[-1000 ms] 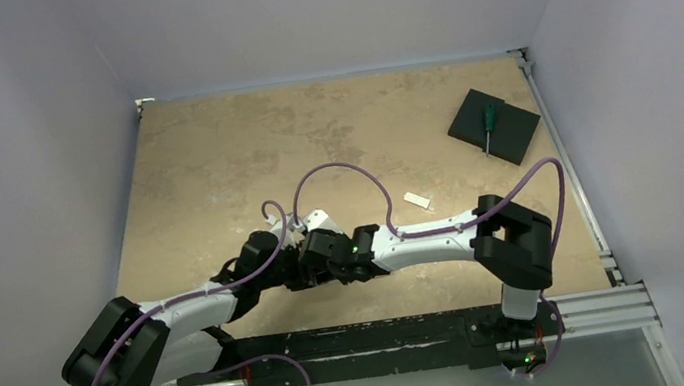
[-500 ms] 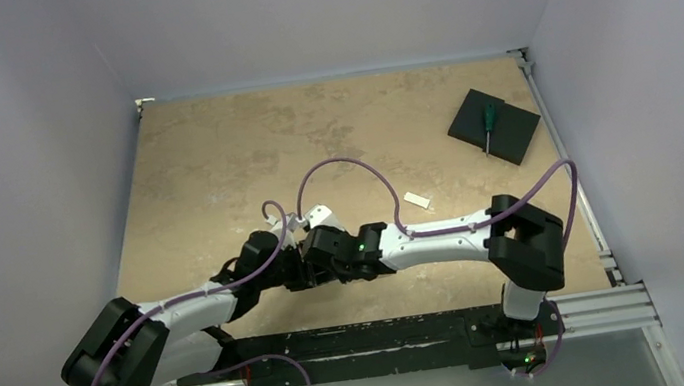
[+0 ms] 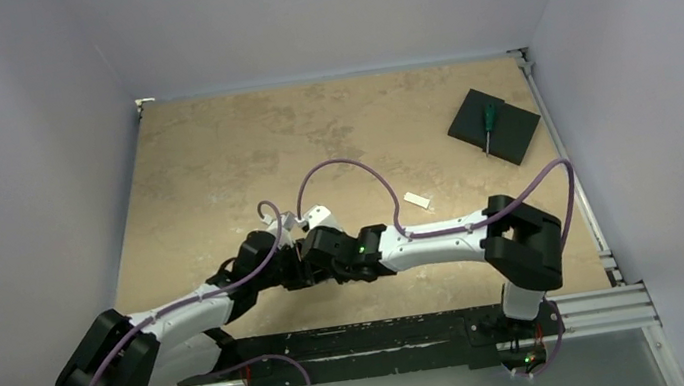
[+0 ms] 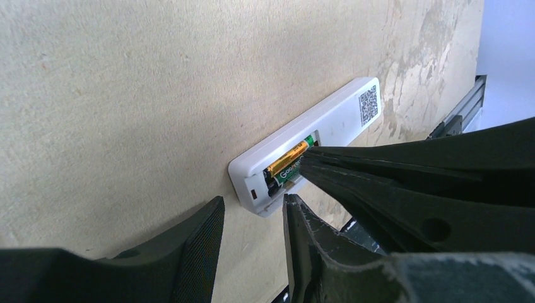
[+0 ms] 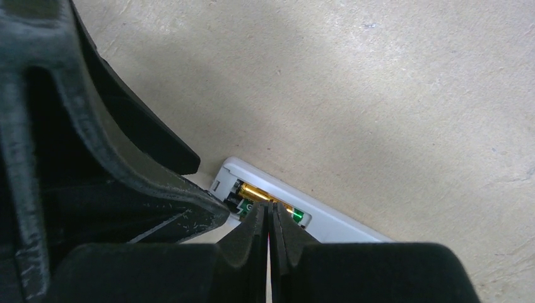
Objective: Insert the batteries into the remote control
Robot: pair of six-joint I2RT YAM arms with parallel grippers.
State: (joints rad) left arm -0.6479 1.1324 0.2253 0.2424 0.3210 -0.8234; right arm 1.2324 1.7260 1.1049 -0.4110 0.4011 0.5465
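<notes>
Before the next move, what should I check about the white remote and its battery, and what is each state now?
1. Slim white plastic remote control lies back up, recess open: ok.
2. Gold-and-green cylindrical battery lies in the recess: ok.
3. Battery fully seated: cannot tell.
4. Right gripper shut, tips at the battery: ok.
5. Left gripper straddles the remote's end; firm hold: cannot tell.
</notes>
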